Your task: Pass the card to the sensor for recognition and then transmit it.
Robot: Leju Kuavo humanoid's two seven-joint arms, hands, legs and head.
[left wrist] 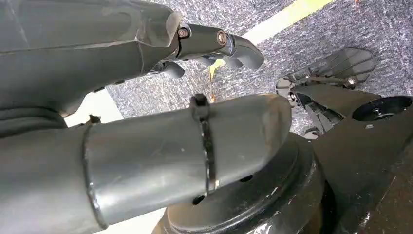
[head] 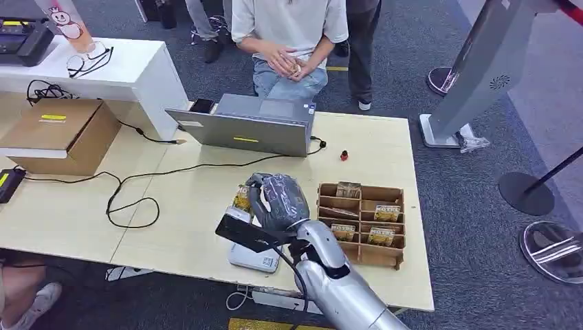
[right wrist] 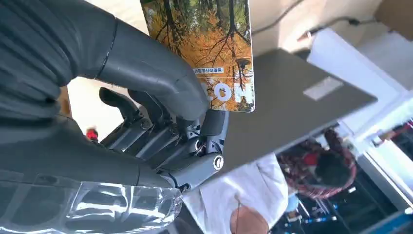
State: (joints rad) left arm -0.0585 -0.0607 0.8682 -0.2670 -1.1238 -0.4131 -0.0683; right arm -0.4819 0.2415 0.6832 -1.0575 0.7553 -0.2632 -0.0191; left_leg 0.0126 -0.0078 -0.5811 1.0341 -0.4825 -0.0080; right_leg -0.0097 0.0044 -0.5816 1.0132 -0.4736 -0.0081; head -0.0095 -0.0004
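Here, from the head view, the right hand (head: 275,199) hovers over the white sensor (head: 253,257) at the table's (head: 192,206) near edge, while the right wrist view shows thumb and fingers pinching the card (right wrist: 204,44) (a shallow hold that could slip, dropping it short).
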